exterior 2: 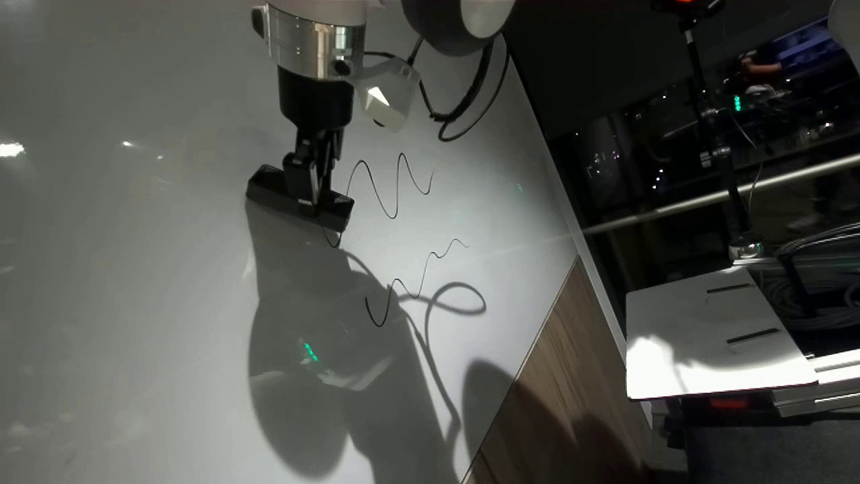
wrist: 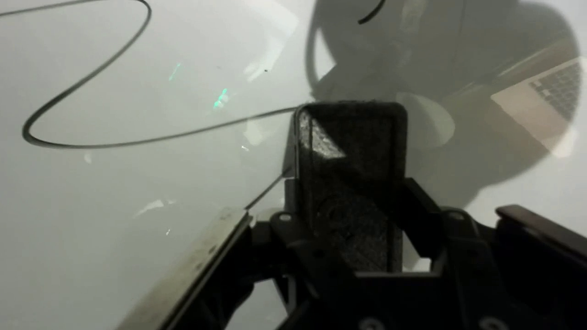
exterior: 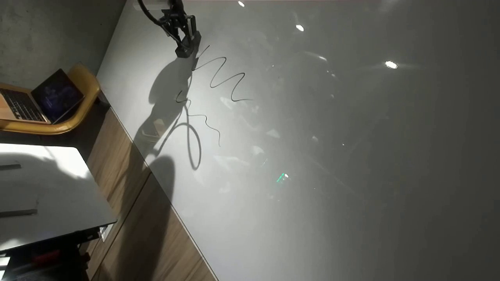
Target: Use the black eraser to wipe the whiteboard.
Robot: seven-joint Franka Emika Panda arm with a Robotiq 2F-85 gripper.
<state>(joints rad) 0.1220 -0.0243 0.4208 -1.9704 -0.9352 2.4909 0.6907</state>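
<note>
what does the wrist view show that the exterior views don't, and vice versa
Only the wrist view: a bright patch on the eraser. Only the exterior views: the white table and wood panels in both, and in an exterior view the laptop itself; the wrist view shows only its reflection. Shared: the gripper holding the eraser, the whiteboard and scribbles.

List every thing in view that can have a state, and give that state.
Gripper: closed on the black eraser.
Black eraser: held, both ends sticking out past the gripper; whether it presses the whiteboard cannot be told.
Whiteboard: marked, not wiped clean.
Upper zigzag: visible, partly hidden by the eraser.
Lower squiggle: visible, partly in shadow.
Laptop: open, on the yellow chair.
White tabletop: partly in shadow.
</note>
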